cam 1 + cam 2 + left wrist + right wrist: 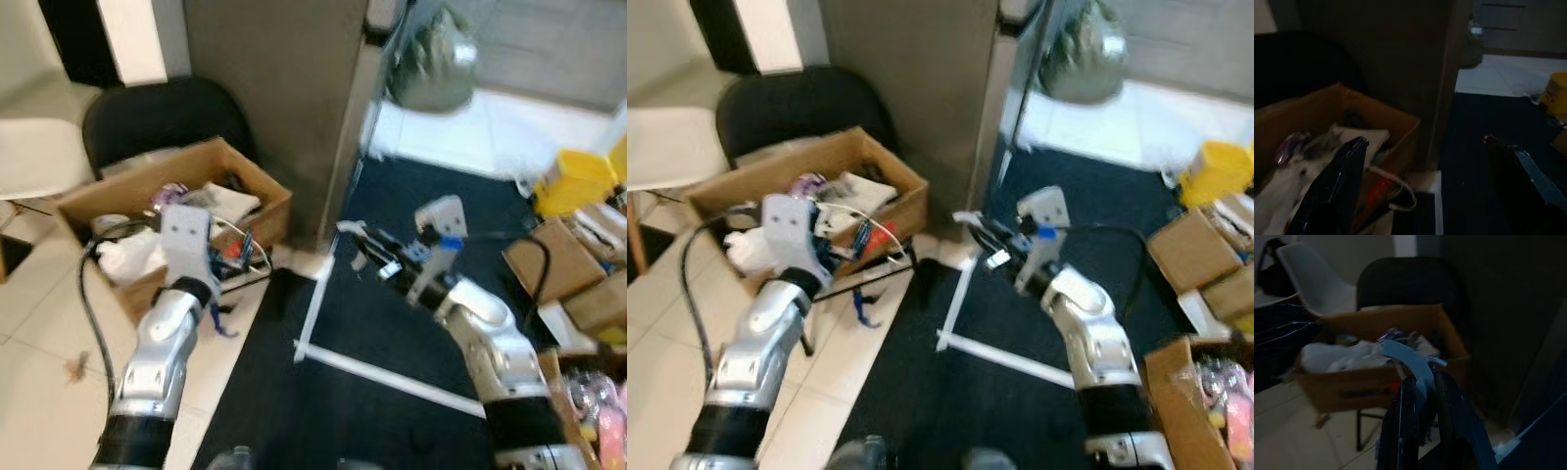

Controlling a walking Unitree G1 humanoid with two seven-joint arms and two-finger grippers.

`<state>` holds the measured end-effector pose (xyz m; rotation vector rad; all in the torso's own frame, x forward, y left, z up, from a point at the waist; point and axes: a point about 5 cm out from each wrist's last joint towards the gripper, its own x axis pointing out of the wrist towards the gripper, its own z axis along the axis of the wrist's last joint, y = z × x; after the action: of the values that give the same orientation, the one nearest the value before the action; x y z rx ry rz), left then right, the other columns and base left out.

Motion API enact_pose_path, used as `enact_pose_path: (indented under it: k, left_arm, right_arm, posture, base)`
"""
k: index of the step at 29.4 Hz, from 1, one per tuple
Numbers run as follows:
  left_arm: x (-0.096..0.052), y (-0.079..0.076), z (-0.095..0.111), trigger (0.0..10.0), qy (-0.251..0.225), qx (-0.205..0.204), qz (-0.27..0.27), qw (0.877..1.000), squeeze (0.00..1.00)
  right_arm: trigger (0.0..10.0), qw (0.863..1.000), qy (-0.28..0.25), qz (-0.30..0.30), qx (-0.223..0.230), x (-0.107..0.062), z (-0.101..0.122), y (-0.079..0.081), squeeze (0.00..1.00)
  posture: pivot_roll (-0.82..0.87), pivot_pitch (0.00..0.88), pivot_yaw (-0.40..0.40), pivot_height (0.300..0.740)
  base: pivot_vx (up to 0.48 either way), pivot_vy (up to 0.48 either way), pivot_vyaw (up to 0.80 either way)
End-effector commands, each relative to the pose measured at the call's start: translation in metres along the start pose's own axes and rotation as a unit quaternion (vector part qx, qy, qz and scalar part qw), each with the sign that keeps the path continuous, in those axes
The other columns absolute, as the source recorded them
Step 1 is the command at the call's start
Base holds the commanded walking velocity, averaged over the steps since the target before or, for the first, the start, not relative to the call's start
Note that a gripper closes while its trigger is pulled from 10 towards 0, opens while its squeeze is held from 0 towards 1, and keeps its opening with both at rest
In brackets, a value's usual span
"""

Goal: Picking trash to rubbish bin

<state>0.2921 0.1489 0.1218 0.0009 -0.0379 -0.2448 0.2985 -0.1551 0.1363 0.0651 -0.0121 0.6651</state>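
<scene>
So there's a black padded chair [167, 117] against the wall, and just in front of its backrest an open brown cardboard box [257, 181] stuffed with white bags and scraps sits on the seat. The left gripper [1425, 186] hangs just beside the box with its fingers spread wide, nothing in them. The right gripper [1422, 387], over the dark carpet [392, 333], is pinched tight on a thin pale blue-white strip of trash [1405, 355].

Silver arms, black fingers
Both arms [157, 357] are rounded silver shells with black bands; a black cable (lower left) loops beside one; grey wrist plates carry small blue marks.
</scene>
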Motion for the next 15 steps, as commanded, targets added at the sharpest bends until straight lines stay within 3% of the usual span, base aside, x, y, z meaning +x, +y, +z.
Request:
enact_pose_path:
  k: [1, 13, 15]
  left_arm:
    - [0.0004, -0.0022, -0.0009, 10.0, 0.003, 0.0, -0.005, 1.0, 0.0]
    - [0.0002, -0.0027, -0.0011, 10.0, 0.003, -0.001, -0.006, 1.0, 0.0]
    - [0.0003, -0.0026, -0.0012, 10.0, 0.003, -0.001, -0.006, 1.0, 0.0]
  right_arm:
    - [10.0, 1.0, 0.001, -0.001, -0.003, -0.0016, 0.0014, -0.0011, 0.0]
    - [10.0, 1.0, 0.006, 0.002, -0.013, -0.0016, 0.0014, -0.0012, 0.0]
    - [10.0, 1.0, 0.007, 0.004, -0.015, -0.0015, 0.0012, -0.0011, 0.0]
  posture:
    - [-0.05, 0.0, -0.038, 0.74]
    - [-0.05, 0.0, -0.039, 0.74]
    - [-0.05, 0.0, -0.039, 0.74]
  base:
    - [0.48, 0.0, 0.0]
    - [0.48, 0.0, 0.0]
    - [0.48, 0.0, 0.66]
